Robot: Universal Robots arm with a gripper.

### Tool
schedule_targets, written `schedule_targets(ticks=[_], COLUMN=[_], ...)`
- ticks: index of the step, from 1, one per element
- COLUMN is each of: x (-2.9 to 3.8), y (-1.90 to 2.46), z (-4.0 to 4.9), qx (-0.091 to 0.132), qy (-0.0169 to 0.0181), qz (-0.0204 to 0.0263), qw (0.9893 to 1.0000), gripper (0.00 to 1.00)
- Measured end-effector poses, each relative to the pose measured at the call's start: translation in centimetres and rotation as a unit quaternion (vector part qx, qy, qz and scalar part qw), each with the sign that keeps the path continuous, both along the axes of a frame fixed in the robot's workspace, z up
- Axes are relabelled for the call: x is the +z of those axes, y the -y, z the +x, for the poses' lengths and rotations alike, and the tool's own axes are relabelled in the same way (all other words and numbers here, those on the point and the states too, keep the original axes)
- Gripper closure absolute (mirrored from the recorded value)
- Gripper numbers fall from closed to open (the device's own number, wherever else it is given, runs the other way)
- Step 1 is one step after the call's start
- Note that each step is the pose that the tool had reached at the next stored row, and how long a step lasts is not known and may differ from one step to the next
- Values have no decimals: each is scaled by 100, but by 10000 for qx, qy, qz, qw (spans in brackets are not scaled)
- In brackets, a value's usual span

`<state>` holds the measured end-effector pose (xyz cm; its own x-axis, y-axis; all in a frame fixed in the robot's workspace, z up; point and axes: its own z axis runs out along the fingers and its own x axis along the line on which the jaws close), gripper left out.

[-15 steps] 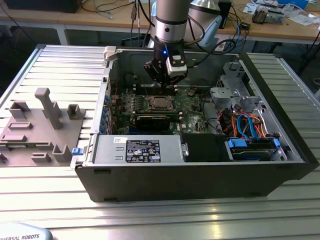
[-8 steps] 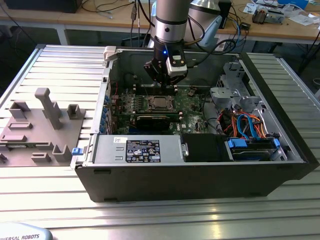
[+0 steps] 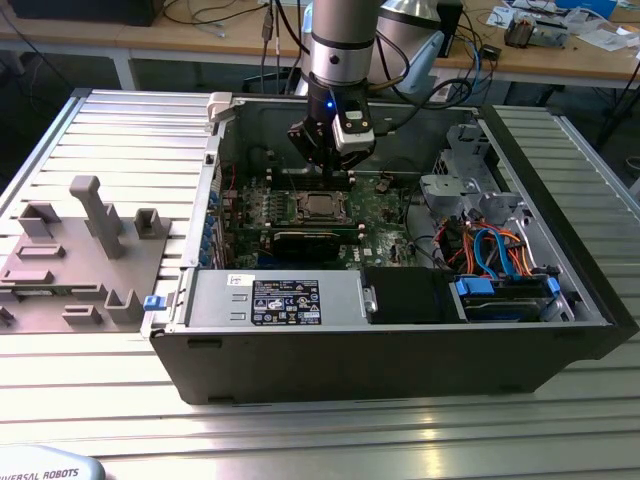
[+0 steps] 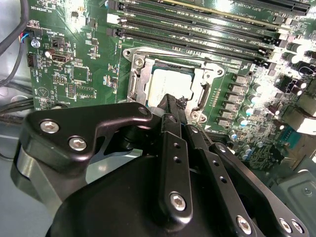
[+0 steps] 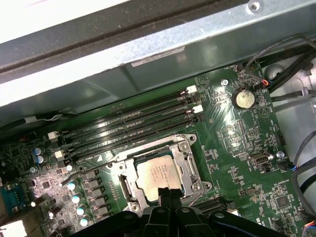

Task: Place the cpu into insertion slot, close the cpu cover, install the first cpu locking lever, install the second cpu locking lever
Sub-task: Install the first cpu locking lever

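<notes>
My tool hangs inside the open computer case on the table, just above the green motherboard. Its black fingers look pressed together with nothing between them, tips at the edge of the insertion slot. The cpu sits in that slot with the cpu cover closed around it. Memory slots run just beside the socket; a coin battery lies farther off.
</notes>
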<state>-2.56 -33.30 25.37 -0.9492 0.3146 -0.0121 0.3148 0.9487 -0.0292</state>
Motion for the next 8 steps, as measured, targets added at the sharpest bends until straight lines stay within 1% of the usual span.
schedule_targets(ticks=[8], x=[-2], y=[0], z=[0], qx=[27], qy=[0], qz=[-1], qw=[10000], gripper=[89])
